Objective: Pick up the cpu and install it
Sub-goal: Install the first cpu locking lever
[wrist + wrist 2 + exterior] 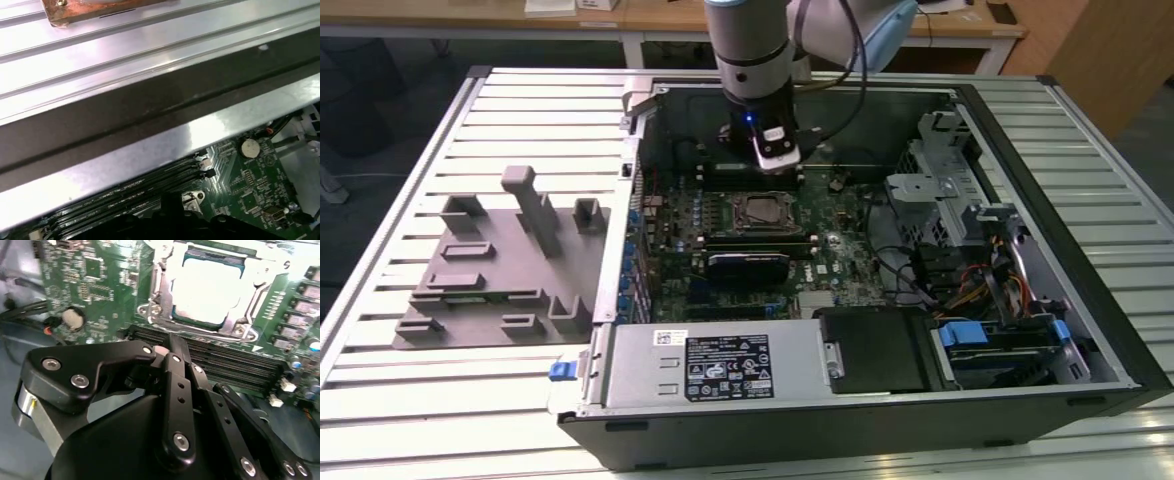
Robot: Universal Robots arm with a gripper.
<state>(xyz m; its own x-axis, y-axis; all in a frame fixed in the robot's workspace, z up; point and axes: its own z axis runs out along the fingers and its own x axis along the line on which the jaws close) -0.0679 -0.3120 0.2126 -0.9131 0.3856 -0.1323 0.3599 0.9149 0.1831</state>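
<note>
Silver-topped cpu (207, 290) sits in the motherboard socket (150, 305); my gripper (172, 352), jaws pressed together and empty, hangs just beside it. I judge it light, rigid, fragile: edges only

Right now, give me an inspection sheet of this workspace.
Surface: a slatted metal table carries an open computer case.
Job's things: the cpu sits in the socket on the green board.
Clutter: a grey holder lies on the table at the exterior view's left of the case; a silver power supply box sits along the case's near edge.
Grippers: the gripper is shut, holds nothing, and hangs over the memory slots beside the socket.
Cables: loose wire bundles lie at the exterior view's right inside the case.
Surroundings: wooden desks stand behind the table.
</note>
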